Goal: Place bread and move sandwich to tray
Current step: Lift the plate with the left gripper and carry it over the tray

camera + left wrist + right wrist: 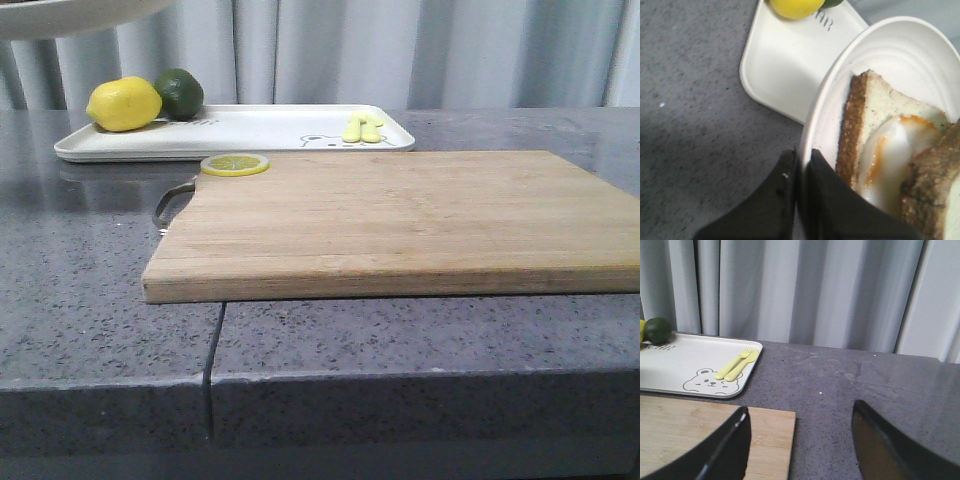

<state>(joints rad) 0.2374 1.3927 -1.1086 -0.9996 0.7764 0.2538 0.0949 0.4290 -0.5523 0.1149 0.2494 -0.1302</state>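
Aloft, left gripper [801, 165] clenched on rim of shallow round white plate [830, 100], fingers [830, 200] pinching plate edge between them. On plate: sandwich [890, 150] of brown-crusted white bread with glossy fried egg, orange yolk streaks showing. Plate hanging over corner of large flat white rectangular tray [785, 70] (edge of plate barely visible at top of front view). On tray: yellow lemon [123, 103], dark green avocado [180, 92], pale yellow fork and spoon [363, 127], bear line drawing. Nearer than tray: pale wooden cutting board [400, 220], lemon slice [235, 164] at its far corner beside tray. Right gripper [800, 440] released, jaws wide apart, above grey speckled countertop [865, 385] beside board.
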